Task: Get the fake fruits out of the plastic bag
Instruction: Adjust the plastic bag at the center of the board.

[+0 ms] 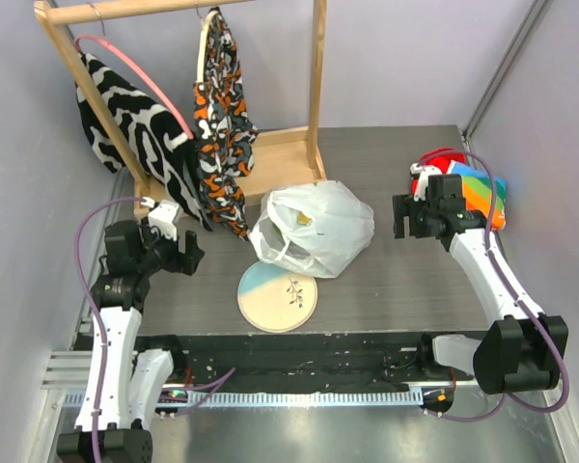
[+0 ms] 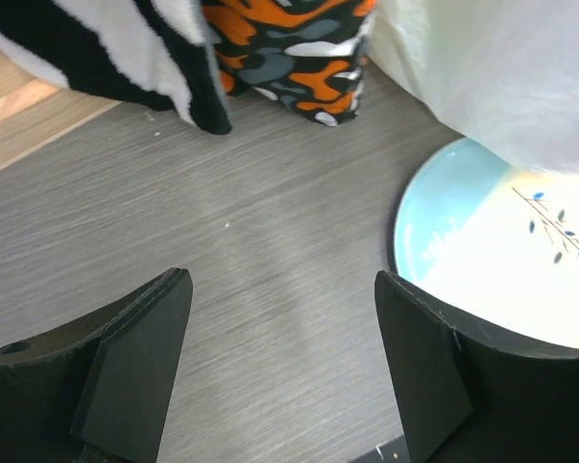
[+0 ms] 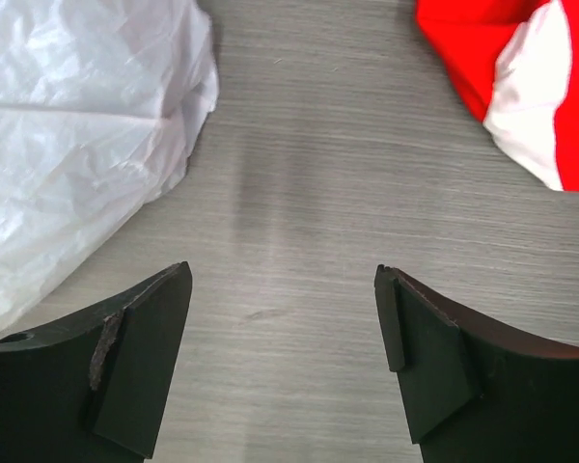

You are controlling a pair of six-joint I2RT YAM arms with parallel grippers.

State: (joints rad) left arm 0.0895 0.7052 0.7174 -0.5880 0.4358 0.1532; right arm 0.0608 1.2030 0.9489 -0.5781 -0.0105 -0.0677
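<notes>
The white crinkly plastic bag [image 1: 314,229] sits bunched in the middle of the table, its opening toward the left. A yellow fruit [image 1: 300,219] shows faintly inside; the other fruits are hidden. The bag also shows in the left wrist view [image 2: 502,77] and the right wrist view [image 3: 77,135]. My left gripper [image 1: 181,253] is open and empty, left of the bag, above bare table [image 2: 280,289]. My right gripper [image 1: 405,214] is open and empty, right of the bag, apart from it.
A round blue-and-cream plate [image 1: 277,296] lies just in front of the bag. A wooden rack [image 1: 289,145] with hanging patterned cloths [image 1: 222,116] stands at the back left. A red and rainbow-striped cloth [image 1: 478,188] lies behind the right gripper.
</notes>
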